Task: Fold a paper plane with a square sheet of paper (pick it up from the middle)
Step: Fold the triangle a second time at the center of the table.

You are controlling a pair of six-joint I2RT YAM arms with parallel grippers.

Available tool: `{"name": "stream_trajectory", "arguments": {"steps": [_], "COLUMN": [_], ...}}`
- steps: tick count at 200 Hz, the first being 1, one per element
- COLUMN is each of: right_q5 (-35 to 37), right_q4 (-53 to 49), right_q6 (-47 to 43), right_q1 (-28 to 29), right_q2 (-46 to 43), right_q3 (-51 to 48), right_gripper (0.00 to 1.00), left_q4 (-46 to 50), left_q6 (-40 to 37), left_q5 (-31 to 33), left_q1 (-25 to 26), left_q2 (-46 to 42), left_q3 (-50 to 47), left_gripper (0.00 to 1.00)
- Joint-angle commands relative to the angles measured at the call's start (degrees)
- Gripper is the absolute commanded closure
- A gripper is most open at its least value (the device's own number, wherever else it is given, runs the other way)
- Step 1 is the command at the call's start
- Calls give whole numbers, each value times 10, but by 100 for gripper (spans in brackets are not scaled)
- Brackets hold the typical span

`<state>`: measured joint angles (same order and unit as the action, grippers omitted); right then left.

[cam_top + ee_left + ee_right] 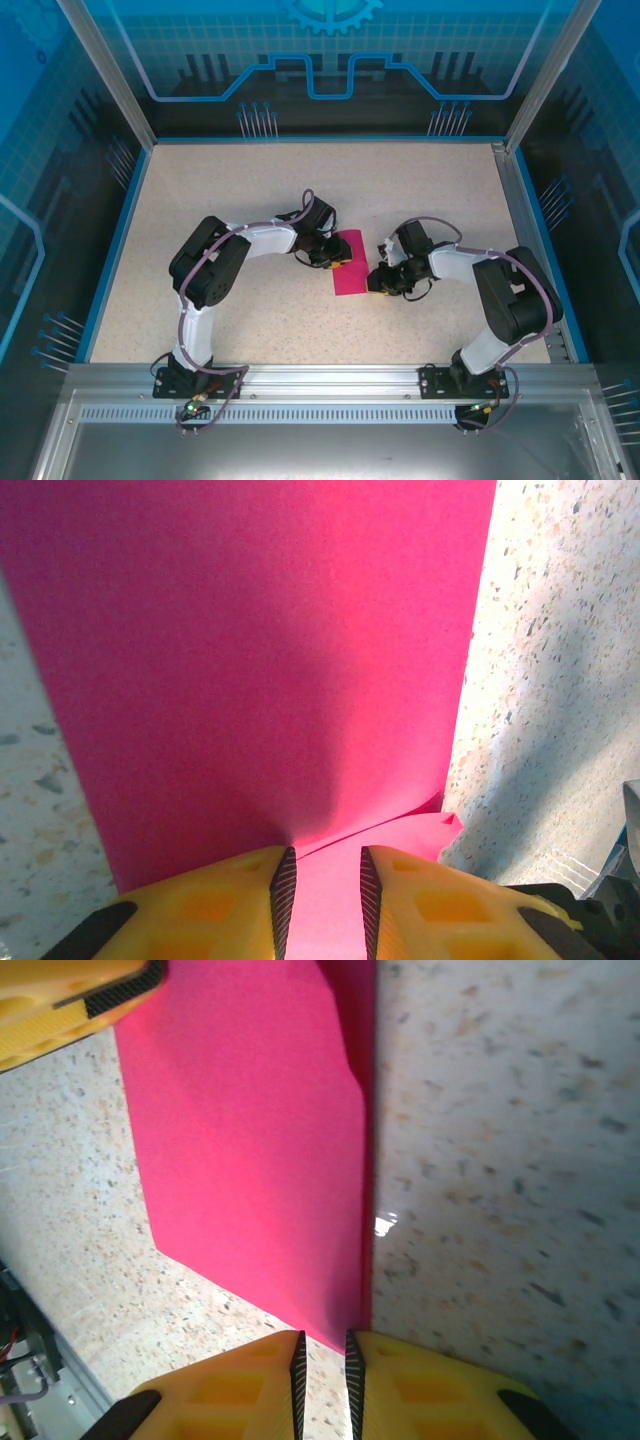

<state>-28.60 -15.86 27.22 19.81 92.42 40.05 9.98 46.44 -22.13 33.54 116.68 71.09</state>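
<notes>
Sheet of paper (352, 272): lies flat on the table (250, 180) between the two grippers, near the middle. From above it looks like a narrow pink strip, longer than it is wide.
Layers: the sheet is doubled over. In the left wrist view (270, 660) a lower layer pokes out at the near right corner. In the right wrist view (250, 1140) a darker flap runs along the straight right edge.
Left gripper (335, 254): sits low at the left side of the strip. In its own camera (322, 868) the yellow fingers stand slightly spread about midway along the strip, with pink paper showing in the gap. The pads do not press together on the paper.
Right gripper (384, 282): sits just beside the strip's lower right side. In its own camera (323, 1348) the fingers are almost together with a thin slit between them. Bare table (500, 1160) shows in the slit and nothing is pinched. The paper's near corner ends just in front of the fingertips.
Other view of the left gripper: one yellow finger (60, 1000) shows at the top left of the right wrist view, at the paper's left edge.
Table: pale and speckled (560, 680), lying in shadow beside the paper.
</notes>
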Motion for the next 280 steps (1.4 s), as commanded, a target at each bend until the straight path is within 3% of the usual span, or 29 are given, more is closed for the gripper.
{"name": "stream_trajectory", "arguments": {"steps": [1, 79, 157, 219, 280], "right_q5": [44, 35, 41, 17, 62], "right_q4": [-43, -23, -29, -16, -37], "right_q6": [3, 20, 19, 21, 19], "right_q1": [-10, -8, 13, 17, -4], "right_q2": [-20, 19, 87, 83, 50], "right_q3": [2, 77, 138, 135, 136], "right_gripper": [79, 70, 68, 69, 69], "left_q4": [44, 45, 51, 49, 50], "left_q6": [-5, -3, -7, -6, -6], "left_q5": [28, 23, 12, 10, 12], "left_q1": [-10, -10, -10, -10, -10], "left_q2": [3, -3, -11, -14, -20], "left_q3": [-7, 1, 18, 19, 19], "left_gripper": [72, 71, 70, 70, 70]}}
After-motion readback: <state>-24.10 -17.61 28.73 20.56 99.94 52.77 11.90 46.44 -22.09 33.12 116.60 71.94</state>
